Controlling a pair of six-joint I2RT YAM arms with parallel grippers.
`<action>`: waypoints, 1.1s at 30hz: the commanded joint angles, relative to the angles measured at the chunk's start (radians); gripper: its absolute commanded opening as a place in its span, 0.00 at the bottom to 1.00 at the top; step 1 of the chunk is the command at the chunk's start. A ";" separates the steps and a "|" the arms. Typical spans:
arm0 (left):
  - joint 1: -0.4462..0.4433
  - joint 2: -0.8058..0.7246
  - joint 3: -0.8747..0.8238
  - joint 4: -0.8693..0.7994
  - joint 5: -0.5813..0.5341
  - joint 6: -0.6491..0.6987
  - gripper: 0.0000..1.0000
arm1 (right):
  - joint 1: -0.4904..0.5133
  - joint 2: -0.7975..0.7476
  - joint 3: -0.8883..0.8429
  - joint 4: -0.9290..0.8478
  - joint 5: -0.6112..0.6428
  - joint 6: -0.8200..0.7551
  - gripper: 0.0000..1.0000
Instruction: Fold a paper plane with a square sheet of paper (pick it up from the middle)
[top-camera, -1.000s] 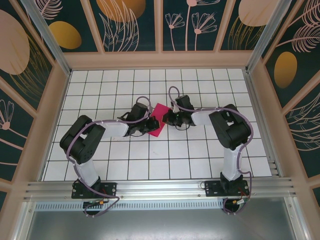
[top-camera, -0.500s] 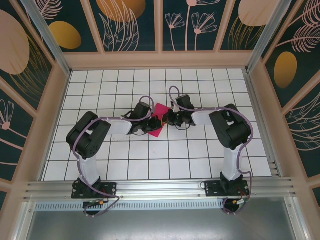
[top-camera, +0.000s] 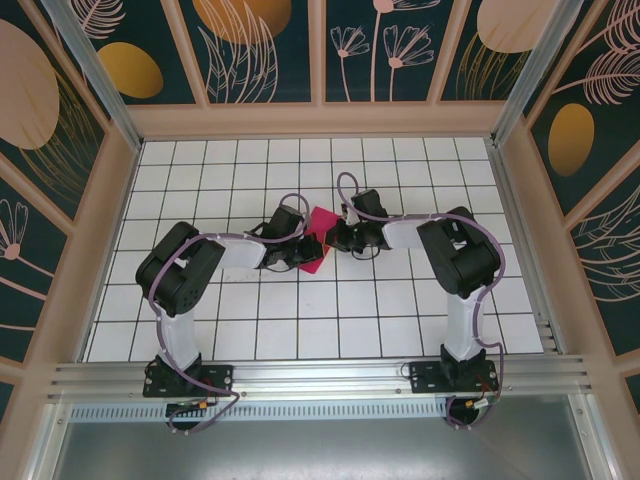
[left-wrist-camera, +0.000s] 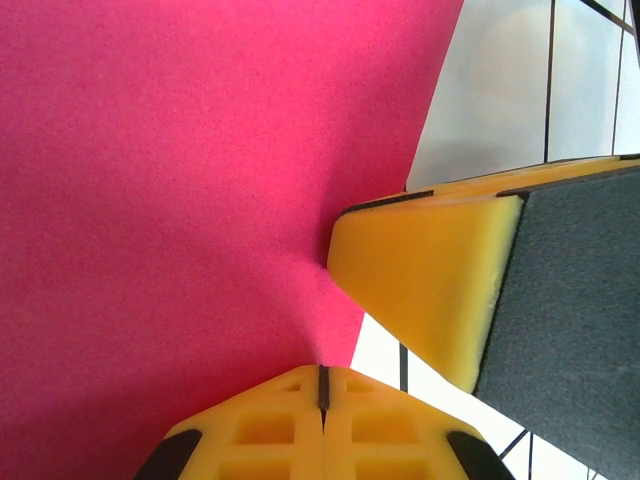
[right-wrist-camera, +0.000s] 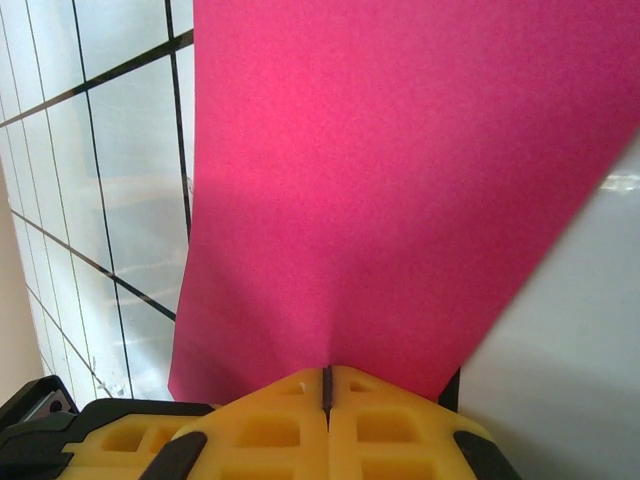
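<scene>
Top view: the square sheet of thin magenta-pink paper (top-camera: 314, 238) sits at the centre of the white grid-tiled table (top-camera: 380, 310), between your two arms. The left gripper (top-camera: 298, 255) meets its left near edge and the right gripper (top-camera: 335, 237) its right edge. No dart shape shows.

Left wrist view: the left gripper (left-wrist-camera: 322, 378) is clenched, its jaws meeting on the sheet's (left-wrist-camera: 180, 200) edge. The paper puckers at the pinch.

Right wrist view: the right gripper (right-wrist-camera: 327, 380) is likewise clamped on the sheet (right-wrist-camera: 400, 180), which spreads smooth, without a visible crease.

Judgement: grasp done, sheet not yet lifted. The folds, nose and wings all appear outstanding.
</scene>
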 joint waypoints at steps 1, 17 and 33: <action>-0.005 0.028 0.008 -0.074 -0.033 0.016 0.00 | -0.024 0.041 0.034 -0.076 0.100 -0.031 0.00; -0.005 0.031 -0.041 -0.081 -0.033 0.009 0.00 | -0.109 0.098 0.129 -0.106 0.160 -0.031 0.00; -0.006 0.040 -0.043 -0.084 -0.030 0.013 0.00 | -0.195 0.157 0.206 -0.117 0.197 -0.034 0.00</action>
